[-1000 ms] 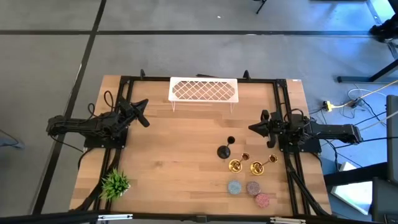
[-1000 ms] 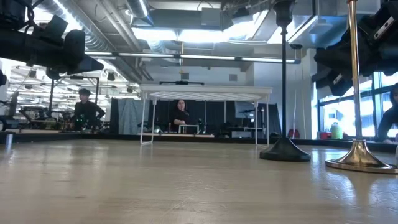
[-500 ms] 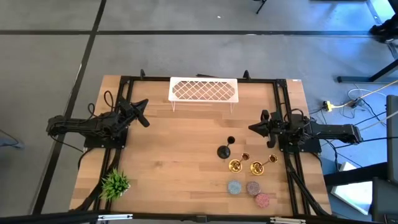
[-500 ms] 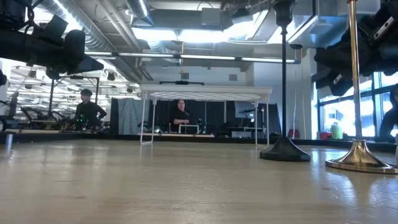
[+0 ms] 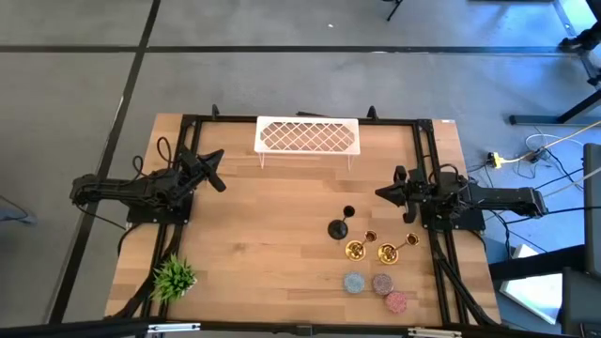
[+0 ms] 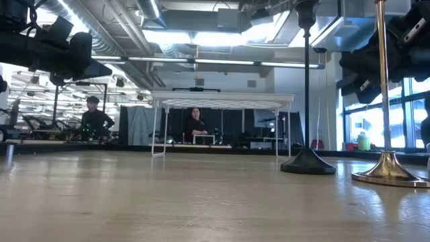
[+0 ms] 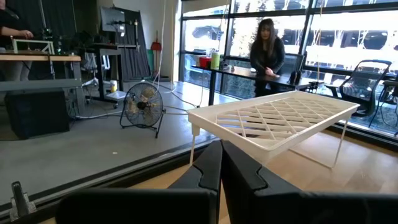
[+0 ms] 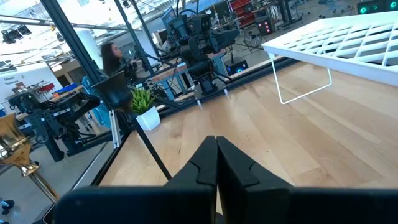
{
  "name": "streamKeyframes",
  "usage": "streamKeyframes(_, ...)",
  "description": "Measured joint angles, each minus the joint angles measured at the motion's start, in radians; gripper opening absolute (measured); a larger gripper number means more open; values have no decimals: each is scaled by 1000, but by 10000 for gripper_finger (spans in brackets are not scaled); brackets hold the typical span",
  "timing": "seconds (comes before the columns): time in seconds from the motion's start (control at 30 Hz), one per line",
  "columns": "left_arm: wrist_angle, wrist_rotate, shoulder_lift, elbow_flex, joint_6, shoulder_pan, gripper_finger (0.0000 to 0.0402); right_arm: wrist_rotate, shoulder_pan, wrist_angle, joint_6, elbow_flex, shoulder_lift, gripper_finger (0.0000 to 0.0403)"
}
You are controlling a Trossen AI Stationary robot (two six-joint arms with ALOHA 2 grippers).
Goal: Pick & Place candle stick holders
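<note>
The matte black holder [image 5: 340,225] stands on its round base right of the table's middle; its base shows in the low view [image 6: 308,164]. Two shiny gold holders [image 5: 358,248] [image 5: 389,251] stand just nearer, one base showing in the low view [image 6: 390,176]. My left gripper [image 5: 218,169] is shut and empty at the table's left, facing the white rack. My right gripper [image 5: 380,193] is shut and empty at the right, above and beyond the holders. The black holder's cup [image 8: 111,93] and a gold cup [image 8: 13,149] show in the right wrist view.
A white lattice rack [image 5: 309,137] stands on wire legs at the far edge. A small green plant [image 5: 173,277] sits at the near left. Three round coasters [image 5: 376,286] lie near the front right. Black rails [image 5: 192,188] run along both sides. People stand beyond the table.
</note>
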Motion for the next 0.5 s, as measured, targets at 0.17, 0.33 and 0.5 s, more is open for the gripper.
streamKeyframes(0.17, 0, 0, 0, 0, 0, 0, 4, 0, 0, 37, 43, 0, 0, 0)
streamKeyframes(0.33, 0, 0, 0, 0, 0, 0, 4, 5, 0, 90, 149, 0, 0, 0)
streamKeyframes(0.5, 0, 0, 0, 0, 0, 0, 4, 63, 0, 193, 188, 0, 0, 0)
